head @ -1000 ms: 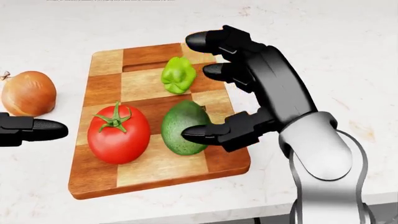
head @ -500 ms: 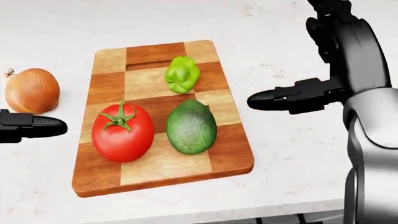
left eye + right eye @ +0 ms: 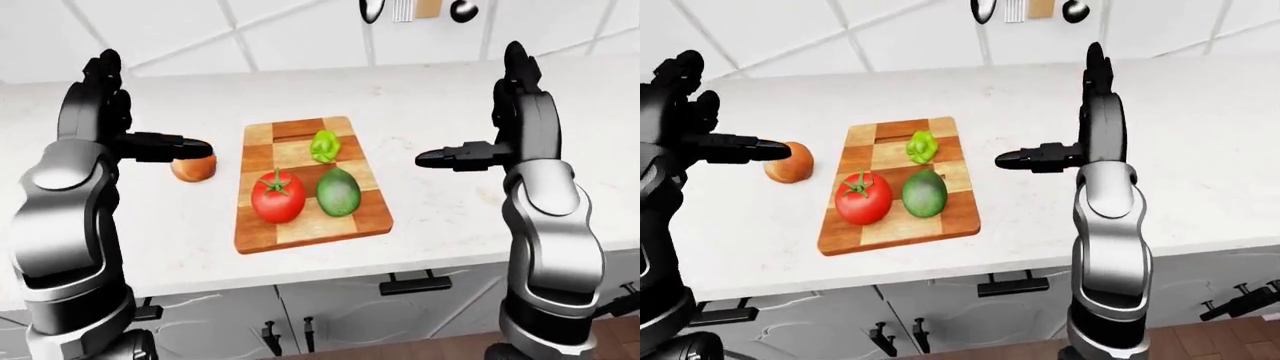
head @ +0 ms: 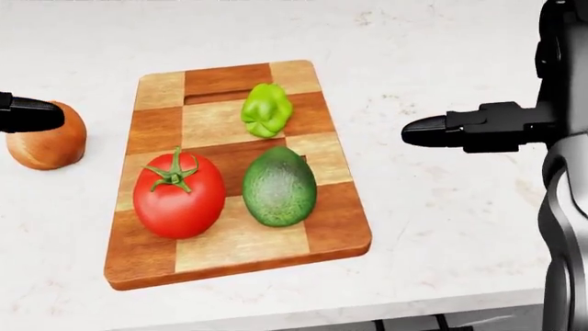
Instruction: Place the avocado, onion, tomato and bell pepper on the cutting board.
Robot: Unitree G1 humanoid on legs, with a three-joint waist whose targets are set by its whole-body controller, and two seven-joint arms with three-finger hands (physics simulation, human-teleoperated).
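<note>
The wooden cutting board [image 4: 336,231] lies on the white counter. On it are the red tomato [image 4: 178,193], the green avocado [image 4: 278,186] and the small green bell pepper [image 4: 267,109]. The brown onion [image 4: 47,146] sits on the counter left of the board. My left hand [image 3: 150,105] is open, fingers upright, and its thumb [image 4: 27,114] reaches over the onion's top. My right hand [image 3: 470,105] is open and empty, raised right of the board, with its thumb [image 4: 441,131] pointing toward the board.
The counter [image 3: 440,217] runs the full width, with its near edge at the bottom of the head view. Cabinet doors with dark handles [image 3: 415,283] are below it. Utensils [image 3: 410,9] hang on the tiled wall behind.
My right hand has let go of the avocado and drawn away up and to the right. My left thumb has risen from beside the onion to over its top.
</note>
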